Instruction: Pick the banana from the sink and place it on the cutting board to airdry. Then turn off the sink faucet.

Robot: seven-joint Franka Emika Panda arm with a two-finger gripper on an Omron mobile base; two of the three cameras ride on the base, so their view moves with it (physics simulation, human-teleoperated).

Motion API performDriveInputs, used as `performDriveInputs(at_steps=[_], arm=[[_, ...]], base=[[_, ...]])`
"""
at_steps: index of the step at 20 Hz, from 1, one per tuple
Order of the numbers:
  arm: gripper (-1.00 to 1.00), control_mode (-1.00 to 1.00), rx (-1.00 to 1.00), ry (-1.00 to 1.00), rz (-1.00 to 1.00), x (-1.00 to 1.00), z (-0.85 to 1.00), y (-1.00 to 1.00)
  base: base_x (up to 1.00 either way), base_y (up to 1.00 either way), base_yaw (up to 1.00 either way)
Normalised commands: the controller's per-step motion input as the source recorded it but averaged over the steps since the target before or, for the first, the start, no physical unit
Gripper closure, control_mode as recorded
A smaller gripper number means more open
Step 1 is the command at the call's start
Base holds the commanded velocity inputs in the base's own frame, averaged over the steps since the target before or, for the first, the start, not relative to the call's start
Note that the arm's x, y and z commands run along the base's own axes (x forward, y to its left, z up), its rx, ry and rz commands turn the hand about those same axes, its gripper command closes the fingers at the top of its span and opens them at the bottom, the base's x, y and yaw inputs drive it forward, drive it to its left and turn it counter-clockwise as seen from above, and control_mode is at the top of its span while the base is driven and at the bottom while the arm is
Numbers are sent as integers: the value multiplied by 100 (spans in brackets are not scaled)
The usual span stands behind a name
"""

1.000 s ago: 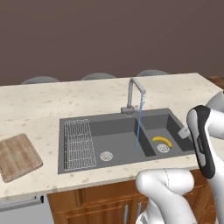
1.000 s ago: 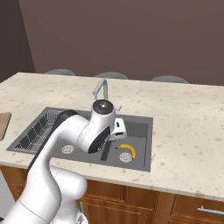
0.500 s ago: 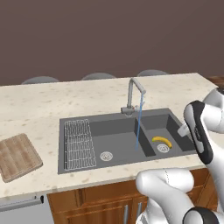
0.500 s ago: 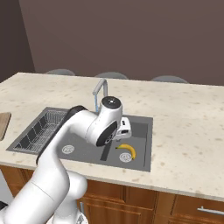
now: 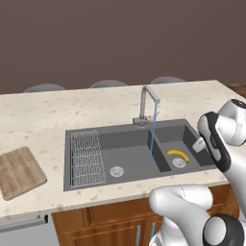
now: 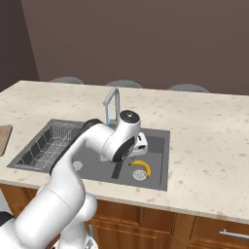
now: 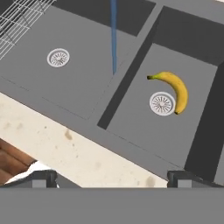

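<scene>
The cutting board is seen at the far left of the bench, well apart from the sink, where water runs from the sink faucet into the large basin. The banana lies in the small basin, curled beside its drain. The gripper hangs above the front rim with nothing held; with the fingers spread wide, a descent begun off-centre could be blocked by the basin divider, or the banana nudged against the wall.

Arm bent forward, wrist angled down; gripper empty, fingers spread wide.
</scene>
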Motion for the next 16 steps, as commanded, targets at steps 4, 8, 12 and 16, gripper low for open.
performDriveInputs(at_steps=[4, 8, 12, 16], arm=[[-100, -100, -1, 0, 11, 16, -23, 0], [-100, -100, -3, 0, 10, 15, -16, 0], [-100, -100, -4, 0, 10, 16, -12, 0], [-100, -100, 0, 0, 8, 14, -15, 0]], base=[[0, 0, 0], [0, 0, 0], [0, 0, 0], [0, 0, 0]])
